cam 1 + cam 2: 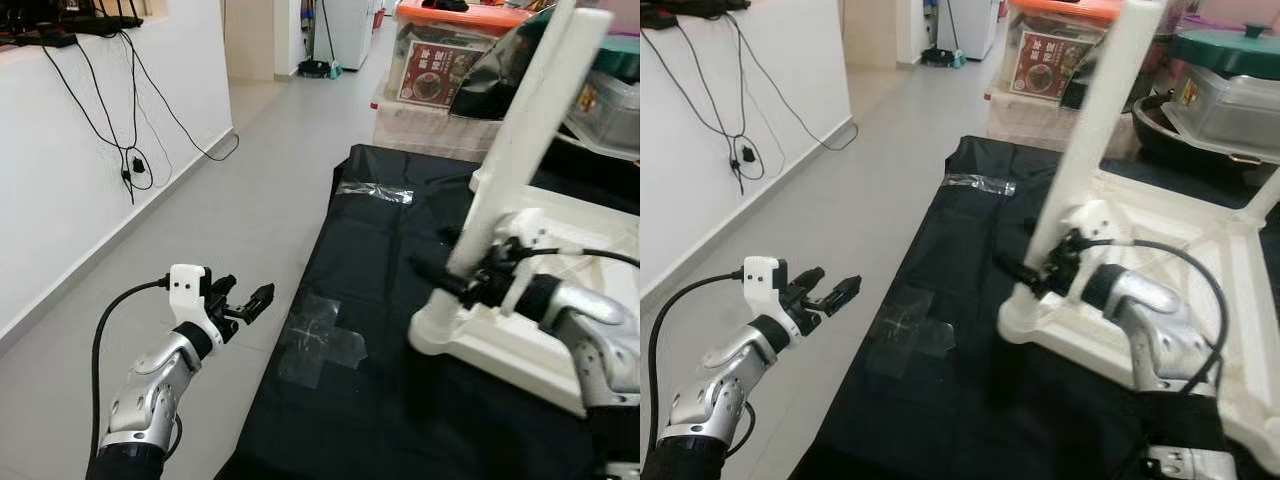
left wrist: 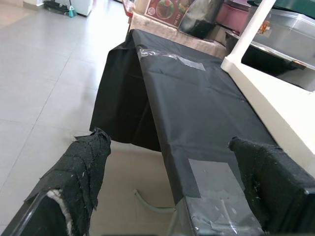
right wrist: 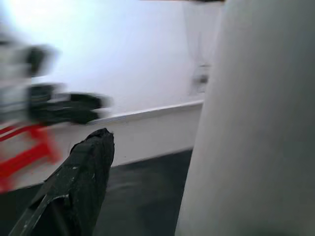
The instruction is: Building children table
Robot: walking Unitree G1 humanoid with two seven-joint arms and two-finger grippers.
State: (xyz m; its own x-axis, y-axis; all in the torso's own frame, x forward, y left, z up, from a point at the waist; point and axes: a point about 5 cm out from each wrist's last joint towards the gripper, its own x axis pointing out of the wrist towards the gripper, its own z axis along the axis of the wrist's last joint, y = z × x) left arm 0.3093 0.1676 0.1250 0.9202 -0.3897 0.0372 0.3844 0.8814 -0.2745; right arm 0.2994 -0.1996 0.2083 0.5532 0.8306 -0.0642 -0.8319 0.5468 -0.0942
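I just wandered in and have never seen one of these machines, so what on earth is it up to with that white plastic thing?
The robot is putting together a small white children's table, which lies upside down on a black sheet. Its right gripper is open at a white table leg, near the bottom, where the leg stands in a corner socket of the frame. Its left gripper hangs open over the grey floor beside the sheet, holding nothing.
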